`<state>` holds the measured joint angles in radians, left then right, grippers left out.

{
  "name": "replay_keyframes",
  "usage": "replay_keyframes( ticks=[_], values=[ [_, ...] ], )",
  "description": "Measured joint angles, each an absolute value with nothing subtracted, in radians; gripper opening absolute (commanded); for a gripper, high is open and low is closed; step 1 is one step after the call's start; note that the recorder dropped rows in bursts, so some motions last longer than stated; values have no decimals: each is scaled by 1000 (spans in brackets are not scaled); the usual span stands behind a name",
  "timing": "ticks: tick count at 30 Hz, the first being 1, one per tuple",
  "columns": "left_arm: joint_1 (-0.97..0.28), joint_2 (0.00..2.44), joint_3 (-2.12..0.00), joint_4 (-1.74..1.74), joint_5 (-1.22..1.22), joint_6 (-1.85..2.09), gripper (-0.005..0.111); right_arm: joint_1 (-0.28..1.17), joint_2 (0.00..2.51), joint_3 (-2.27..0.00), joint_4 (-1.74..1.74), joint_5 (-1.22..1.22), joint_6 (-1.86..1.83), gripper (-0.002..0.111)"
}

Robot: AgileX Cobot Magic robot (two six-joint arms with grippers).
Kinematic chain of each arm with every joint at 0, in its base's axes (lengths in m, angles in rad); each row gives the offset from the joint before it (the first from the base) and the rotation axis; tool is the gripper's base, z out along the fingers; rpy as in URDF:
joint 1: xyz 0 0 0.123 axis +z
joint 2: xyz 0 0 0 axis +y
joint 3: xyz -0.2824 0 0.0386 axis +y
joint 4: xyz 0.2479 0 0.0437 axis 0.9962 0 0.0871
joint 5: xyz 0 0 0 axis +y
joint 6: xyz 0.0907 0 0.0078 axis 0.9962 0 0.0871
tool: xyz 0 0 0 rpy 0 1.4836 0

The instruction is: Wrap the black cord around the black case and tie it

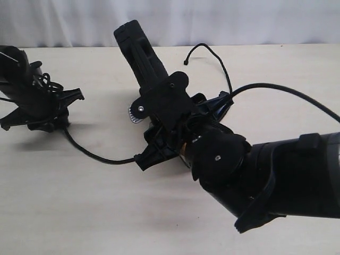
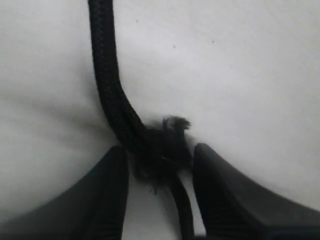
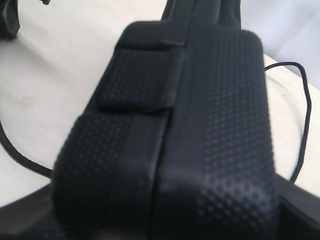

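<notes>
Two grips, both at risk. Left gripper [image 2: 159, 152]: partly closed on frayed knot [image 2: 162, 145] of black cord [image 1: 101, 155]; liable to slip out if pulled taut. Right gripper [image 1: 159, 128]: clamped wide on black case [image 1: 139, 50], tilted up off table [image 1: 79, 212]; liable to twist under tension. Cord slack on table between both.

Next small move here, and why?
Probably the left gripper should carry its cord end toward the case. It appears to pinch the cord at the frayed knot, the right gripper holds the case tilted up, and the cord lies slack on the table, with no turn visible over the case.
</notes>
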<state>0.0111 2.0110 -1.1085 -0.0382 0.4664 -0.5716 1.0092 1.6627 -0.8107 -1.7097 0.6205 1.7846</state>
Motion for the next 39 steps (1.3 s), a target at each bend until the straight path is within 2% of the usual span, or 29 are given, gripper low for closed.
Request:
replay_keyframes(
  ticks=[7,9,14,25,30,35,39],
  values=[
    [11,2028,-1108,-38,369,-574,40,1006,1659,-811,-1711,599,1780,4],
    [11,2029,-1108,-38,367,-561,37,1006,1655,-811,-1711,589,1777,4],
    [11,2030,-1108,-38,367,-388,0,1006,1655,-814,-1685,583,1773,4],
    [11,1848,-1108,-38,501,81,0,925,1639,-823,-1618,521,1778,4],
    [11,1728,-1041,-77,478,250,0,887,1639,-823,-1591,521,1794,4],
    [11,1557,-870,-341,363,562,0,877,1639,-823,-1593,510,1798,4],
    [-30,1429,-752,-611,287,955,0,875,1637,-823,-1604,496,1798,4]
  ],
)
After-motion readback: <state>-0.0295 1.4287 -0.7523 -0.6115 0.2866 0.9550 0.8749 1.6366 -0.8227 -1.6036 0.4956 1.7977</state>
